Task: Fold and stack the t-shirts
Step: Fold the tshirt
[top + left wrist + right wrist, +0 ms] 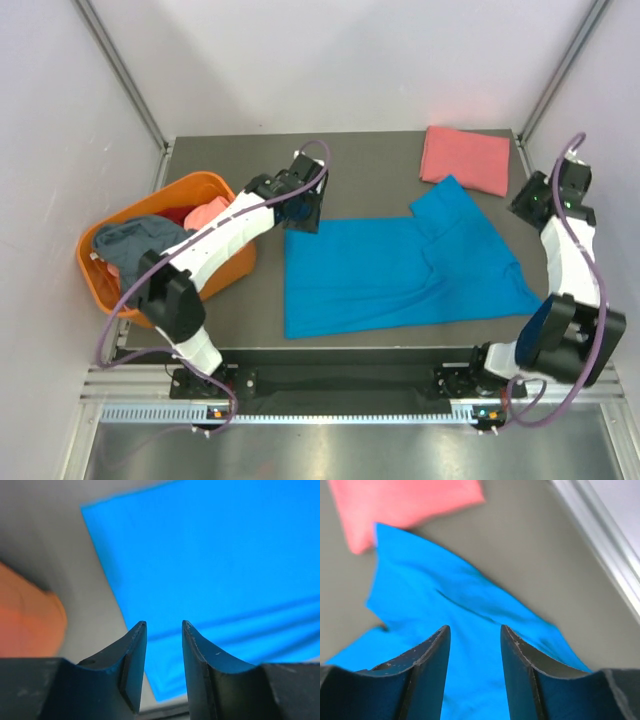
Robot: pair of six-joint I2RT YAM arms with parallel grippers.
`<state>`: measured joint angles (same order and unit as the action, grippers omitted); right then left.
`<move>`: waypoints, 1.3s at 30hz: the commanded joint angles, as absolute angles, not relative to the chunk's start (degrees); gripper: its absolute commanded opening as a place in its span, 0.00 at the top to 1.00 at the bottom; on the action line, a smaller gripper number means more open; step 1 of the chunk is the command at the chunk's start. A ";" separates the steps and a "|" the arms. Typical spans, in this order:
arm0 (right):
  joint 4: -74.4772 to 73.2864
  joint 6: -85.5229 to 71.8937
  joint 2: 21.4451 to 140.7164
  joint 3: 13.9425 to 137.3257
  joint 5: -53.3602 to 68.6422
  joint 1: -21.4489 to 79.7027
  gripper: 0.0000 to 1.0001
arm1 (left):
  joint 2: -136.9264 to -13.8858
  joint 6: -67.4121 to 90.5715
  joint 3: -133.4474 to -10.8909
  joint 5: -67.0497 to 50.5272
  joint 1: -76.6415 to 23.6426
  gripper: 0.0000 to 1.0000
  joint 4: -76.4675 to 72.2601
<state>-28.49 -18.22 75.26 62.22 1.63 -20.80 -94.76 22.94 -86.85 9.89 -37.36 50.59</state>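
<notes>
Blue t-shirt [400, 270] lies spread, our left gripper [164, 625] and right gripper [472, 630] both gape empty near its ends, so we figure a shallow pinch just bunches the wrinkled side.

Robotics lab test cell: a left arm [215, 240] and a right arm [570, 250] are bolted to a slotted aluminium rail [340, 412] at the near edge of a grey-topped table [370, 160], boxed in by plain white panels [340, 60] on metal corner posts [120, 70]. Purple cables [599, 300] loop off both arms. The only household items sit on the work surface: an orange basket [195, 183] of clothes, a blue t-shirt [380, 280] and a folded pink t-shirt [465, 160].
</notes>
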 commanded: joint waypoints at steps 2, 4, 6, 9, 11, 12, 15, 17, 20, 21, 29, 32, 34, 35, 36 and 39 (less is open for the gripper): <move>-26.01 -22.92 87.51 73.09 2.29 -18.99 0.55 | -100.88 17.05 -94.39 9.67 -35.68 0.61 50.53; -25.58 -27.32 93.23 74.96 1.50 -18.98 0.54 | -101.60 16.79 -95.01 8.88 -35.51 0.61 50.71; -22.95 -31.89 96.83 75.85 0.97 -19.16 0.52 | -101.43 16.61 -94.40 7.30 -35.51 0.61 49.93; -17.50 -36.45 100.79 75.58 0.88 -19.16 0.51 | -100.64 17.31 -92.03 4.14 -35.51 0.61 48.78; -14.61 -39.79 103.61 76.02 0.88 -19.25 0.51 | -99.76 17.66 -90.97 2.03 -35.51 0.61 47.38; -13.37 -40.86 104.23 76.03 1.57 -19.34 0.51 | -99.58 17.67 -90.01 1.67 -35.51 0.61 46.94; -9.50 -43.76 105.90 76.29 1.06 -19.42 0.50 | -99.40 17.67 -89.47 0.97 -35.51 0.61 46.49; -8.27 -46.65 106.52 75.77 -1.30 -19.51 0.51 | -99.75 17.49 -89.47 0.71 -35.51 0.61 46.49; -5.64 -50.43 107.75 74.19 -1.49 -19.86 0.51 | -100.72 16.96 -89.74 0.97 -35.51 0.61 46.49; -4.76 -51.06 108.19 73.66 -1.49 -19.78 0.51 | -100.98 16.79 -89.82 0.97 -35.51 0.61 46.49; 1.74 -57.12 113.11 73.13 -0.79 -19.69 0.51 | -103.97 16.61 -90.00 0.53 -35.51 0.62 46.84; 2.20 -58.44 114.26 73.13 -2.72 -19.42 0.52 | -104.41 16.61 -90.26 0.35 -35.51 0.62 46.85; 3.16 -58.71 114.61 72.86 -3.51 -19.25 0.52 | -104.50 16.70 -90.35 0.26 -35.51 0.62 46.76; 4.03 -59.06 115.31 72.95 -4.04 -19.25 0.52 | -104.50 16.79 -90.44 0.26 -35.51 0.63 46.76; 4.22 -59.24 115.75 73.21 -4.30 -19.25 0.52 | -104.59 16.70 -90.44 0.26 -35.51 0.63 46.76; 5.18 -58.71 117.59 74.88 -4.83 -19.34 0.57 | -104.76 16.61 -90.88 0.26 -35.51 0.64 47.37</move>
<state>1.26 -57.84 115.85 72.84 -2.57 -19.35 -104.92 17.58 -89.45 0.84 -35.40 48.42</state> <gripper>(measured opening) 0.442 0.366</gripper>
